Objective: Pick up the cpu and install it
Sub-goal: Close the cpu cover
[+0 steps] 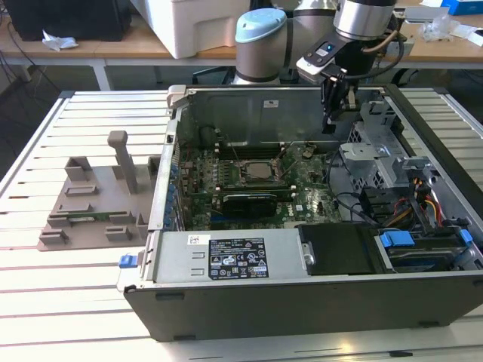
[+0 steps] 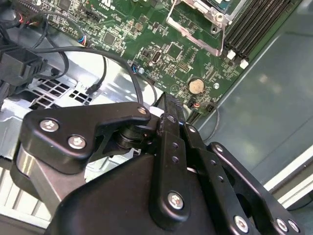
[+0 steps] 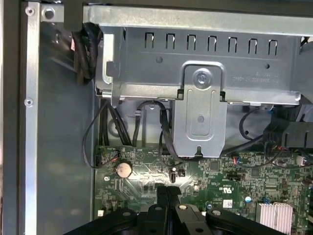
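- One black two-fingered gripper [image 1: 330,127] hangs inside the open dark-grey metal computer case [image 1: 302,302], above the far part of the green circuit board [image 1: 309,197].
- Its fingers [image 3: 161,196] are pressed together in the first wrist view, with nothing seen between them.
- The small square cpu [image 1: 260,170], silver-grey on top, lies flat in the socket [image 1: 243,175] mid-board, well apart from the gripper, toward the exterior view's left.
- A round silver coin cell [image 3: 123,169] sits near the fingertips.

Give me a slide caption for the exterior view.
Robot arm's gripper hangs over the open computer case, to the exterior view's right of the cpu seated on the motherboard.
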You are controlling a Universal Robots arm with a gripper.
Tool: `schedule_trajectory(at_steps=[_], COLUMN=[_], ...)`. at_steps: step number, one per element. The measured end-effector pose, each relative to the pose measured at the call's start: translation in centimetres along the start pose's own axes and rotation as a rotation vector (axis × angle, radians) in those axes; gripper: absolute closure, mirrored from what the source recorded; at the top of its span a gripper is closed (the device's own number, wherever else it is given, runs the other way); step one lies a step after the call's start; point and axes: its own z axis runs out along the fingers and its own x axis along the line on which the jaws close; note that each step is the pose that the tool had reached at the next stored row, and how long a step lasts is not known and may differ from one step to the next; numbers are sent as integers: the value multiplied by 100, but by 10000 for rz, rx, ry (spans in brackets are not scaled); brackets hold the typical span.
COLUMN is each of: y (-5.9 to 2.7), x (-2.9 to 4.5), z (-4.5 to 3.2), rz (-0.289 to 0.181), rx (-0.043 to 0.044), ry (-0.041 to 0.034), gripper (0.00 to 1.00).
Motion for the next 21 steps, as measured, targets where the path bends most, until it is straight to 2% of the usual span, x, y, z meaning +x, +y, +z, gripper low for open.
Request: schedule_trajectory(at_steps=[8,16,18,21], y=[1,-6,-21,-96], x=[3,7,9,14], z=[98,271,314,406], rz=[0,1,0,0], rx=[0,0,-1,0], ry=[0,1,0,0], gripper=[89,89,89,89])
